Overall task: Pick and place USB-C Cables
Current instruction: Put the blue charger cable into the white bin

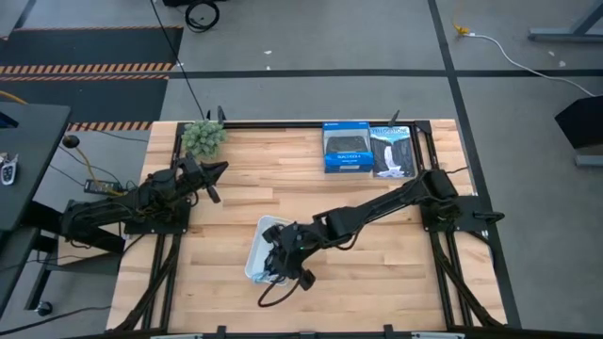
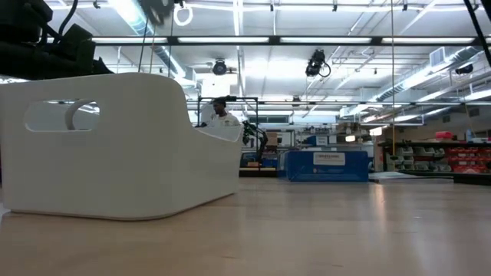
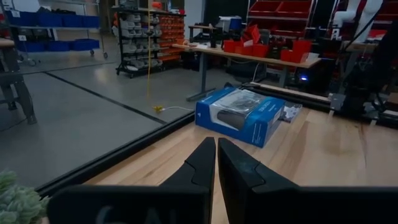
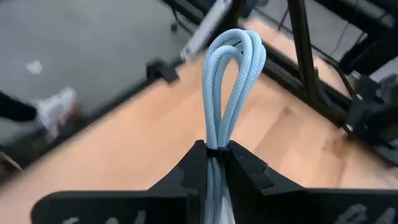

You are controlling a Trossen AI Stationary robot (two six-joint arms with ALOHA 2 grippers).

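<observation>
- The right gripper pinches a looped light-blue braided cable between its two dark fingers. The loop sticks out past the fingertips.
- In the high view, the right gripper hangs over the near end of a white plastic bin with rounded corners, near the front edge of the light wooden table.
- A thin black cable hangs in a loop from the right gripper.
- In the low view, the white bin stands on the table close to the camera, with an oval handle hole in its side.
- The left gripper waits at the left side of the table with its two dark fingers pressed together, holding nothing.
- A small green leafy plant sits at the back left corner, near the left gripper.
- A blue cardboard box with a picture window lies at the back of the table. A second dark and blue box lies just beside it.
- A person shows far off in the room behind the table.
</observation>
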